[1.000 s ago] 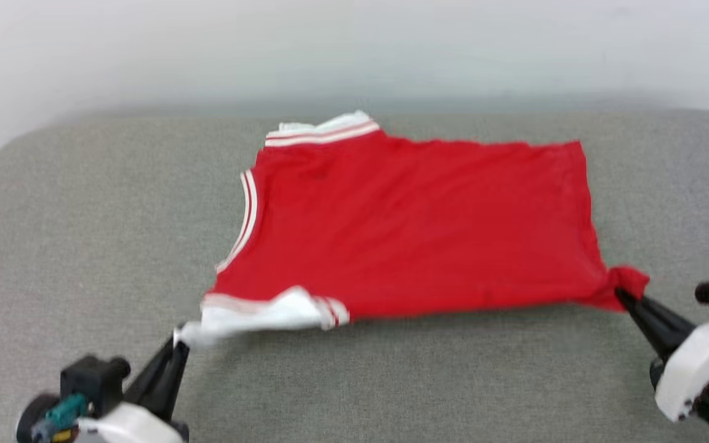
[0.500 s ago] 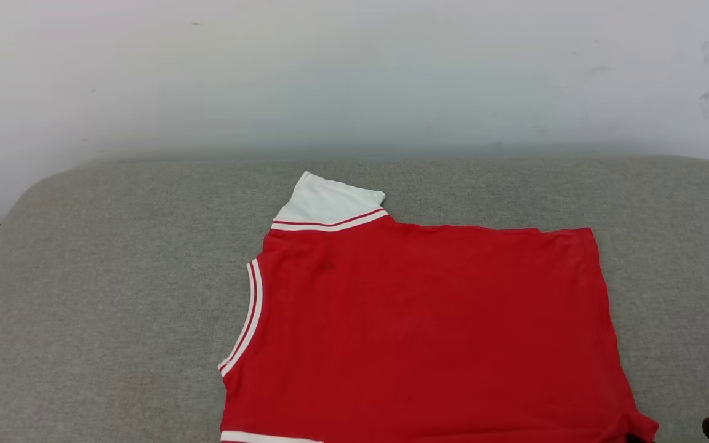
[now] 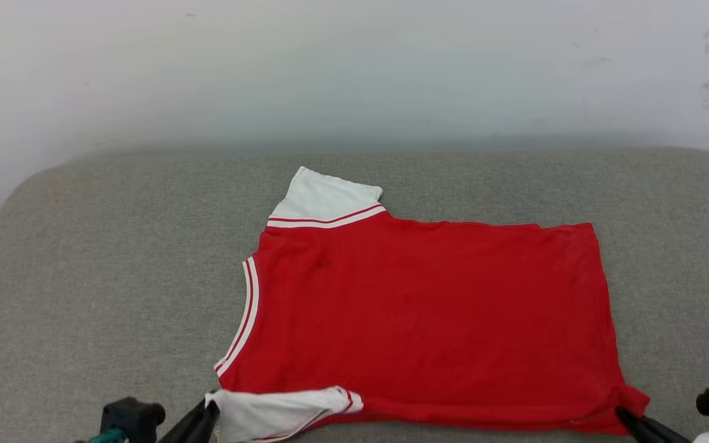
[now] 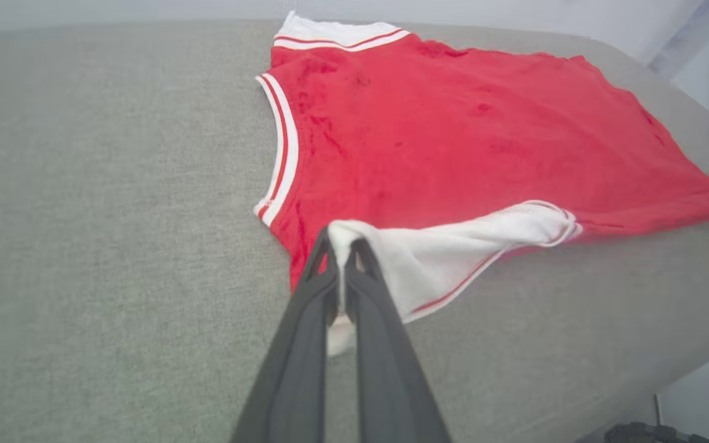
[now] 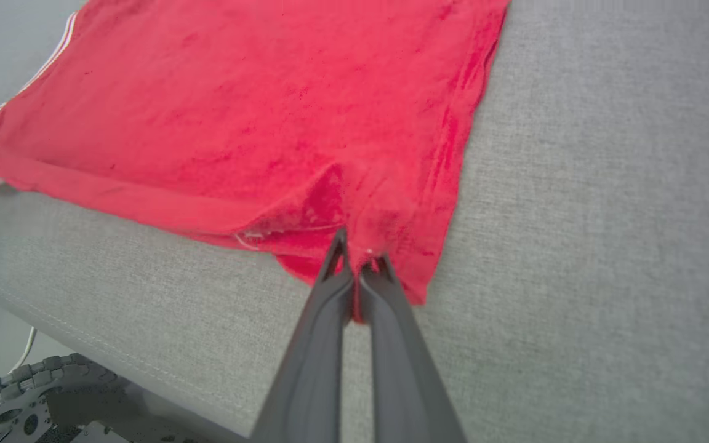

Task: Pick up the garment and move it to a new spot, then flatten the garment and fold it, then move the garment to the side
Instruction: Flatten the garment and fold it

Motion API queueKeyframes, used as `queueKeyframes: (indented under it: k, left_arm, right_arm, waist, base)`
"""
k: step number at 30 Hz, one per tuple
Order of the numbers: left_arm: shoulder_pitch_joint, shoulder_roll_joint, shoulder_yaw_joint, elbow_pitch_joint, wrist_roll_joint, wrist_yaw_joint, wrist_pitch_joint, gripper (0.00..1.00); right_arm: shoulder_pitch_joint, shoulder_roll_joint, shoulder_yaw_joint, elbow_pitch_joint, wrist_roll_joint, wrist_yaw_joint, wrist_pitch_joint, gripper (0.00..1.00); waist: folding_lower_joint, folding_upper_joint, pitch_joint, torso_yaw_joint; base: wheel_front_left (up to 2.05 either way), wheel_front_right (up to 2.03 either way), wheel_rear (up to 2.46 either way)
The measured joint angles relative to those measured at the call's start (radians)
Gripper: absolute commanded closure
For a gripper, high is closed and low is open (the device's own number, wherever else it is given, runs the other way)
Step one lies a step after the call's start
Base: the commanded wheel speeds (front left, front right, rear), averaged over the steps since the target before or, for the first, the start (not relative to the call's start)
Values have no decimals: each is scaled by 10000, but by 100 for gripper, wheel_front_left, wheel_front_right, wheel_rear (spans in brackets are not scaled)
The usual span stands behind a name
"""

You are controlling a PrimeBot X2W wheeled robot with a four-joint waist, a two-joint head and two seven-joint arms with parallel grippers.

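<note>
garment: your garment [image 3: 428,320] lies plain red side up on the grey padded surface [image 3: 102,277], mostly flat, right of centre in the head view.
left gripper: your left gripper [image 4: 343,239] is pinched closed on the near sleeve [image 4: 453,246]; white cloth is bunched between the tips and the sleeve is drawn out toward the front edge.
right gripper: your right gripper [image 5: 357,255] is clamped tight on the red bottom corner nearest it; the fabric puckers at the tips.
far sleeve: the far sleeve [image 3: 324,195] lies flat, pointing at the wall [image 3: 354,74].
neck trim: the striped neck trim [image 3: 248,314] curves along the garment's left edge.
near edge: it runs between your two grips, close to the surface's front.
</note>
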Motion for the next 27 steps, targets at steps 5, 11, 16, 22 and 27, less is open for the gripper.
queueKeyframes:
  k: [5,11,16,22,27]
  left_arm:
    - [-1367,56,-40,299,416,-408,405,100]
    - [-3099,-188,-174,1373,748,-1172,738,100]
    - [-4315,-460,-311,2543,1020,-1758,853,100]
    - [-5296,-700,-550,4079,1373,-2266,796,100]
    - [-5681,-1051,-807,5279,1421,-2564,709,100]
  right_arm:
    - [-399,98,-65,-178,203,0,134,100]
    - [-1280,75,-19,-146,403,0,267,100]
    - [-2192,29,261,274,426,0,378,100]
    - [-3243,198,721,943,591,0,291,100]
    - [-3882,322,1271,1687,683,0,291,100]
  waist:
    - [0,0,171,-139]
    - [1,0,631,-349]
    - [1,0,1134,-526]
    - [2,0,1759,-688]
    - [3,0,2165,-742]
  base:
    - [0,0,0]
    - [0,0,0]
    - [0,0,0]
    - [0,0,0]
    - [0,0,0]
